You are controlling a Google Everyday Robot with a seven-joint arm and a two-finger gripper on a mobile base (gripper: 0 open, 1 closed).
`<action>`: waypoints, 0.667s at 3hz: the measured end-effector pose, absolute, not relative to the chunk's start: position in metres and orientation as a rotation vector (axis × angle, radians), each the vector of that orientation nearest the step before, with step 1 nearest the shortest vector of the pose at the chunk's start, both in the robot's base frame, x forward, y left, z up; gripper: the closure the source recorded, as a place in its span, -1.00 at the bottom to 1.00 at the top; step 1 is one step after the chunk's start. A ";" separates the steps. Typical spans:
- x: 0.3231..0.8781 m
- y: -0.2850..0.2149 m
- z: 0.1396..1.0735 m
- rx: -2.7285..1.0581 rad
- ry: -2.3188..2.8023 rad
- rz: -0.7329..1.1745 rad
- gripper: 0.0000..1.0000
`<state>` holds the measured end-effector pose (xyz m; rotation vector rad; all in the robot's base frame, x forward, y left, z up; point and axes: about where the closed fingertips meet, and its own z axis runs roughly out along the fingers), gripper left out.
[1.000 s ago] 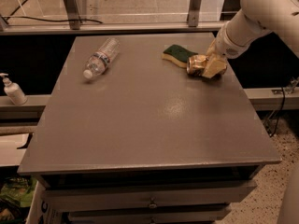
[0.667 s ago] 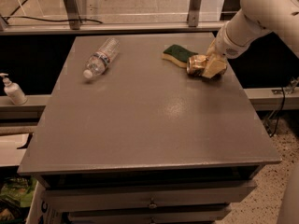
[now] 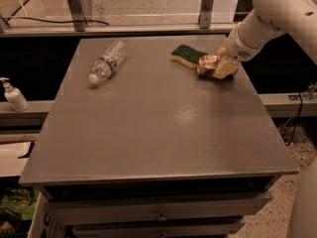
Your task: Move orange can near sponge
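Observation:
The orange can (image 3: 207, 65) lies on its side on the grey table (image 3: 158, 118) at the back right, its end facing left. The sponge (image 3: 187, 55), dark green on top over yellow, lies just left of and behind the can, almost touching it. My gripper (image 3: 221, 67) comes in from the right on the white arm (image 3: 270, 19) and sits around the can's right part, fingers on either side of it, low over the table.
A clear plastic water bottle (image 3: 106, 62) lies on its side at the back left of the table. A white pump bottle (image 3: 14, 95) stands on a ledge to the left. Drawers (image 3: 158, 212) run below the table front. A metal rail and posts stand behind.

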<state>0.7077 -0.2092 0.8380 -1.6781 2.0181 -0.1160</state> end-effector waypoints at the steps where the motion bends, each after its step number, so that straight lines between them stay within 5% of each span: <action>1: 0.709 -0.208 0.839 -1.676 2.018 -0.109 -1.00; 2: 0.707 -0.213 0.840 -1.662 2.020 -0.104 -1.00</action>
